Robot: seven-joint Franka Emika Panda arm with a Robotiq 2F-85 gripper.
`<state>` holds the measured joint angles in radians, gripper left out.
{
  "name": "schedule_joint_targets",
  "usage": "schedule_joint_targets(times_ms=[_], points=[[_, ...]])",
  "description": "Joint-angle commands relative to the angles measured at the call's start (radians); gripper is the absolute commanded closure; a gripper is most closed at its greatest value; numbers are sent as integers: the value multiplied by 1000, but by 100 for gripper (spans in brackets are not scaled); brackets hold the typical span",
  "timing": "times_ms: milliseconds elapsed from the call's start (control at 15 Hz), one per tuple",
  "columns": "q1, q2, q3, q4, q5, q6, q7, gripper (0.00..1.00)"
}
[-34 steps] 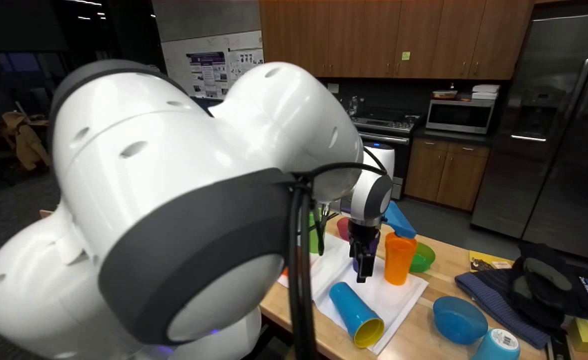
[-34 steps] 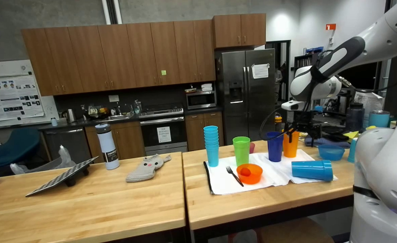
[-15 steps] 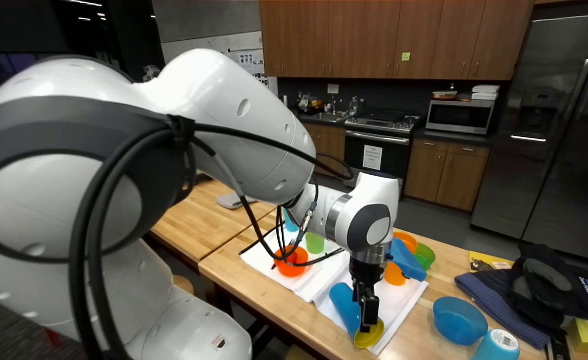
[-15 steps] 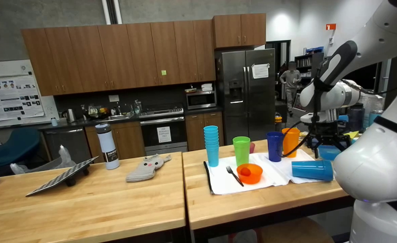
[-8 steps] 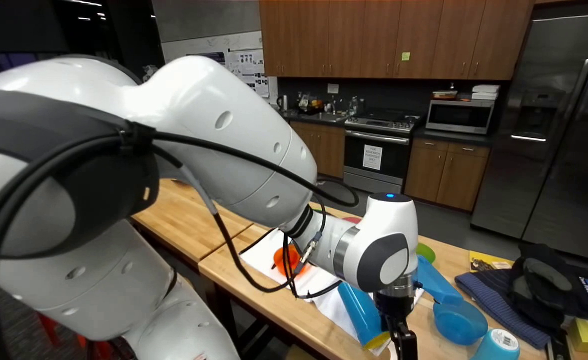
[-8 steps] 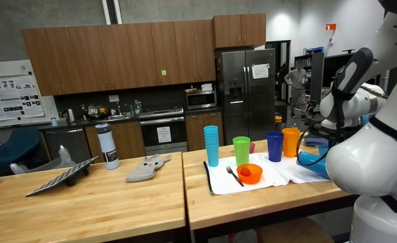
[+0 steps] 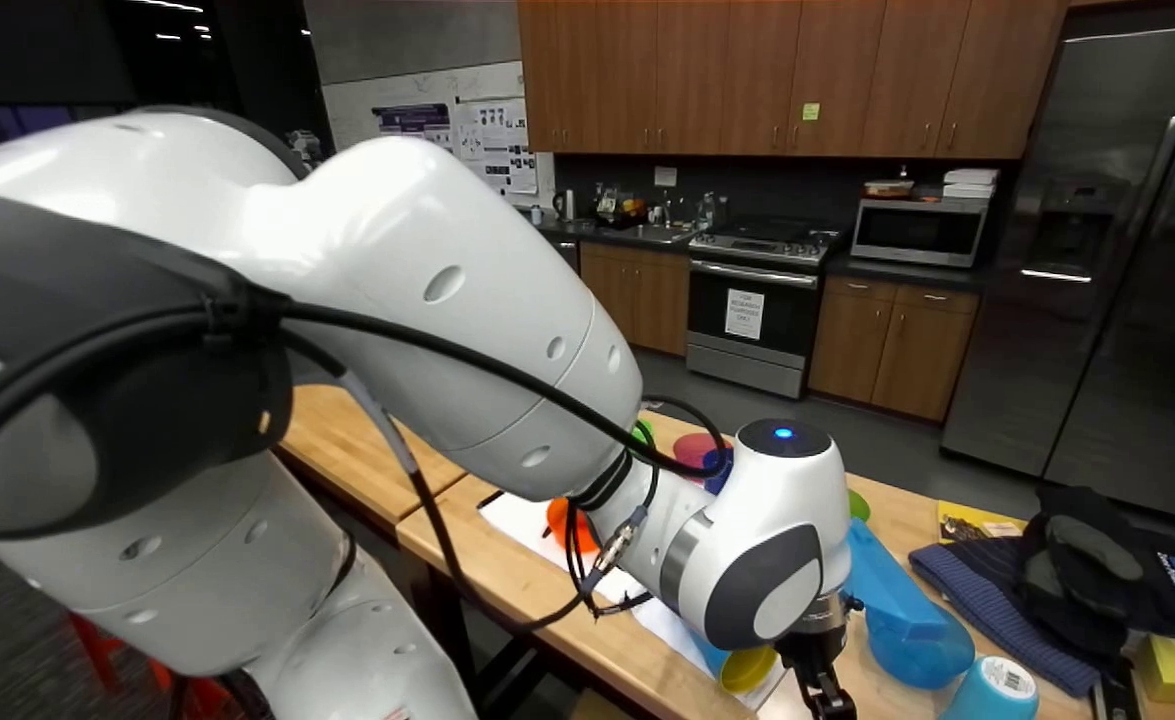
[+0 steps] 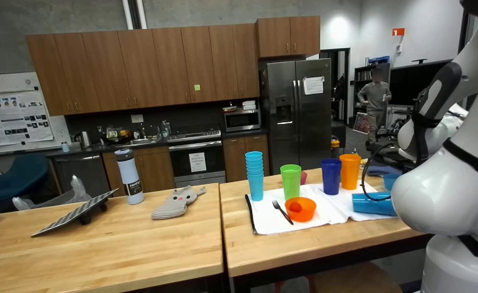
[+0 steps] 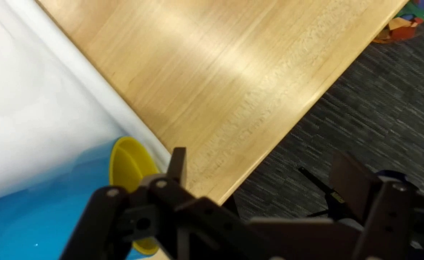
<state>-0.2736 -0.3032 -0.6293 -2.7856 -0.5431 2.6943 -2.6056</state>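
Gripper: spread wide, holding nothing, pointing downward; at 5 o'clock in an exterior view.
Fingers: set well apart, toward 7 o'clock and 4 o'clock in the wrist view.
Arm: reaching from 9 o'clock down to 5 o'clock in an exterior view.
Blue cup: lying on its side at 8 o'clock in the wrist view, yellow inside, turned mouth-first toward 3 o'clock; just beside the nearer finger, cannot tell whether touching.
White cloth: spread beneath the blue cup, from 8 round to 10 o'clock in the wrist view.
Table: pale wood, broadest toward 12 o'clock in the wrist view, with a slanted edge seen between the fingers.
Floor: dark carpet at 3 o'clock, beyond the table.
Blue bowl: near the gripper, at 2 o'clock from it in an exterior view.
Teal cup: showing a labelled bottom at 3 o'clock from the gripper, just beside the blue bowl.
Orange bowl: on the white cloth in an exterior view, holding a small red thing.
Fork: lying at 9 o'clock from the orange bowl.
Green cup: upright at 11 o'clock from the orange bowl.
Dark-blue cup and orange cup: upright at 1 and 2 o'clock from the orange bowl.
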Motion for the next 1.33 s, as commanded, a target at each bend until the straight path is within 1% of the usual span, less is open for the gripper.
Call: schedule_joint_targets(times_ms=[0, 133, 267, 333, 400, 467, 667, 867, 933, 1267], points=[[175, -28, -174, 2, -14, 21, 0, 0], [245, -42, -243, 4, -19, 16, 1, 0], [321, -50, -303, 9, 9, 20, 2, 0], [392, -82, -369, 11, 15, 6, 3, 0], [430, -100, -403, 13, 30, -2, 4, 0], [485, -123, -451, 13, 52, -8, 5, 0], [563, -171, -526, 12, 104, 3, 5, 0], [621, -196, -574, 14, 131, 7, 5, 0], [643, -192, -569, 14, 161, 17, 10, 0], [729, -202, -614, 13, 222, 41, 15, 0]])
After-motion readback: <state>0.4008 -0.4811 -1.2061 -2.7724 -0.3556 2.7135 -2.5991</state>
